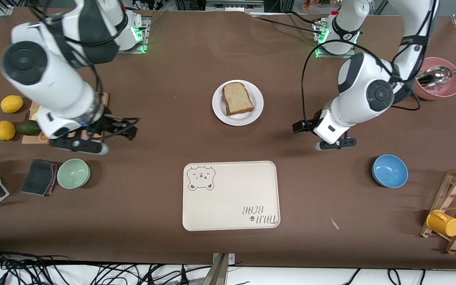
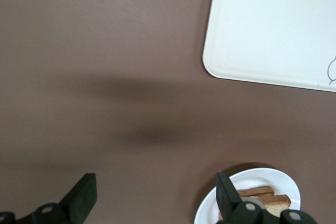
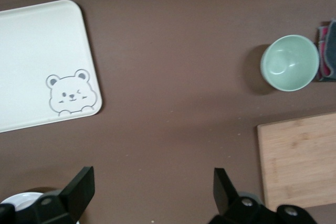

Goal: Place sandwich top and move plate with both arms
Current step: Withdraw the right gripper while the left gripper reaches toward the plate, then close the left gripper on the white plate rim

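Here we see the bread (image 1: 238, 98) topping the plate (image 1: 237, 117) mid-surface; left pincer (image 1: 333, 143) and right pincer (image 1: 89, 145) hover spread on either flank, the right one likely heading for the cutting board.

Bare table rings the plate (image 1: 238, 114); tray (image 1: 231, 195) lies nearer, apparently apart.

We saw a speckled tan bread slice (image 1: 238, 98) with a brown crust on a plain white plate (image 1: 256, 112). The tray (image 1: 232, 206) was cream, with a grey bear drawing and grey lettering. The table (image 1: 172, 63) was brown. The small bowl (image 3: 290, 63) looked pale green, perhaps mint.
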Controlling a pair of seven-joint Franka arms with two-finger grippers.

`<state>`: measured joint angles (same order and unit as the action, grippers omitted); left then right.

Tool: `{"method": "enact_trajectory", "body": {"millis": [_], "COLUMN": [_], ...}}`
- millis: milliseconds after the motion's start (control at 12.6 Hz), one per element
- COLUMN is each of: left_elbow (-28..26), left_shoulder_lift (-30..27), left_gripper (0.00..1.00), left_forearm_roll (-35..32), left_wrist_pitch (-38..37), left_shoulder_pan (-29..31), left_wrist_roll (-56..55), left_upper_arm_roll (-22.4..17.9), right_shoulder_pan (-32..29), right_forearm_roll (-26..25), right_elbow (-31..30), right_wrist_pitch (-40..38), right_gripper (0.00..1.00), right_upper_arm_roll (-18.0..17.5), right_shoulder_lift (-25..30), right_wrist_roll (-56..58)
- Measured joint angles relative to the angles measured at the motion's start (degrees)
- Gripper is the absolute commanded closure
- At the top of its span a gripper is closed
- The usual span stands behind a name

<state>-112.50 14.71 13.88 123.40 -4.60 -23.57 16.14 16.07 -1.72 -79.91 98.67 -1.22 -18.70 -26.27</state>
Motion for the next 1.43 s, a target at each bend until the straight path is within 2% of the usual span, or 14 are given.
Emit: {"method": "enact_trajectory", "body": {"millis": [317, 714, 1111, 1429], "left_elbow": [-4.7, -7.1, -8.3, -13.1], "left_shoulder_lift": [0.5, 3.9, 6.8, 6.8], "left_gripper": [0.00, 0.00, 0.00, 0.00], "left_forearm_roll": [4.1, 13.1, 25.7, 40.4], "left_wrist_pitch": [5.5, 7.9, 8.0, 8.6], "left_shoulder_pan": [-0.1, -0.1, 1.3, 3.7], "left_wrist_roll": [0.0, 2.8, 19.6, 38.1], "left_upper_arm_roll": [2.0, 2.7, 2.6, 2.6], "right_shoulder_pan": [-5.0, -11.8, -14.9, -16.1], "right_forearm_roll": [2.4, 2.7, 2.9, 2.9], "right_elbow": [-3.2, -11.2, -15.4, -17.6], "right_wrist_pitch": [0.1, 0.8, 0.5, -1.0], "right_gripper": [0.00, 0.00, 0.00, 0.00], "right_upper_arm_roll": [0.3, 0.4, 0.4, 0.4], "right_shoulder_lift": [2.6, 10.4, 17.2, 17.3], "right_wrist_roll": [5.1, 12.1, 12.8, 12.8]}}
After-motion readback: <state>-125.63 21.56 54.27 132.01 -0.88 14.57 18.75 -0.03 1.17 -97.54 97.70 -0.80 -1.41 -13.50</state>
